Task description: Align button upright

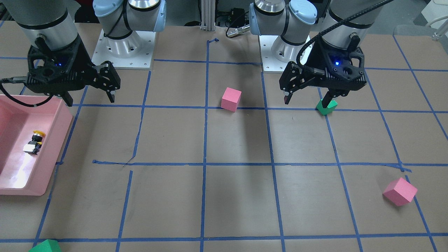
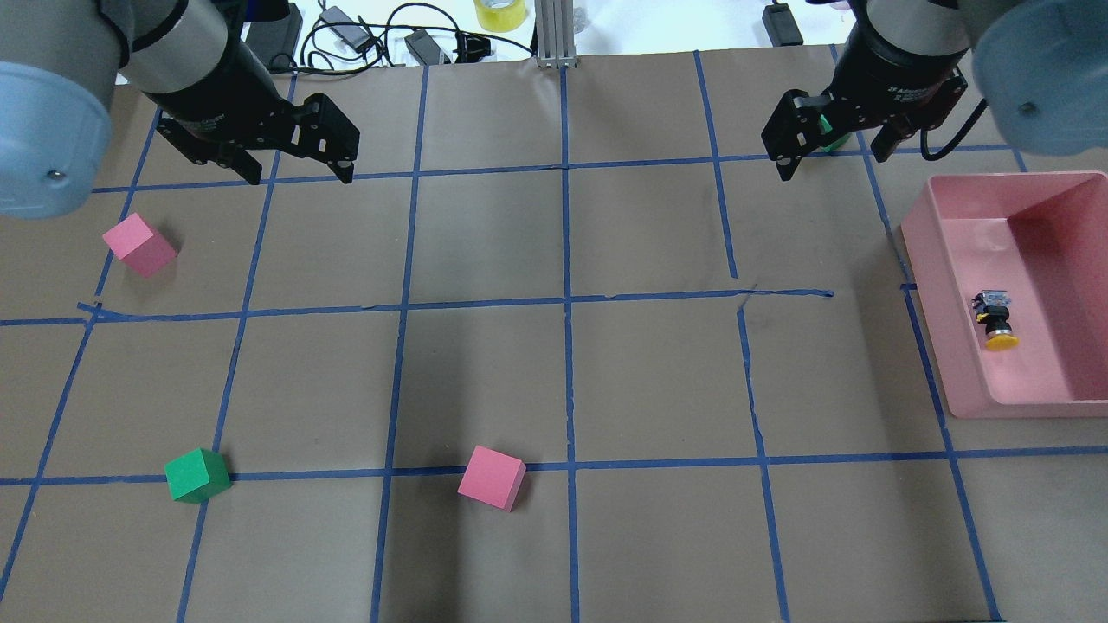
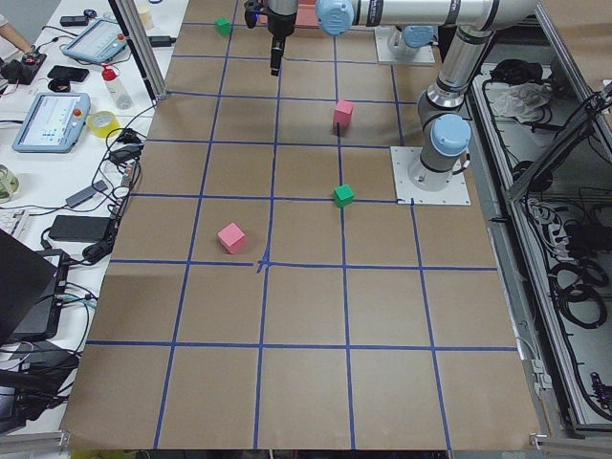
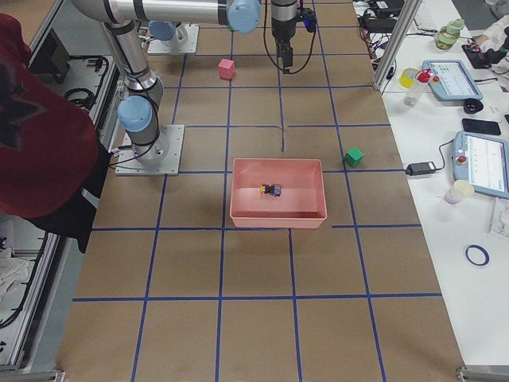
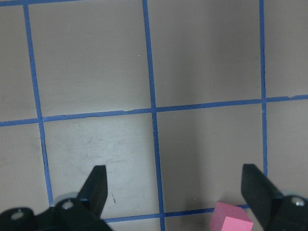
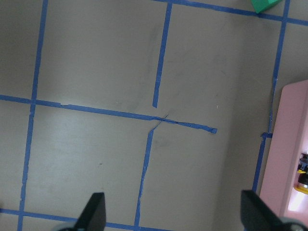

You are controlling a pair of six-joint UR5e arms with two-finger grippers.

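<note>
The button [image 2: 997, 322] lay on its side on the floor of the pink tray [image 2: 924, 247] at the right end of the bench [image 2: 485, 381]. Its yellow cap pointed toward the robot's side and its pale base block toward the far side, clear of the walls. The right claw [image 2: 833, 164] hung above the bench just left of the tray's far corner, jaws spread wide and holding nothing. The left claw [image 2: 300, 177] hovered over the far left part, likewise released and empty, with a pink cube [image 2: 138, 245] near it on the bench.
</note>
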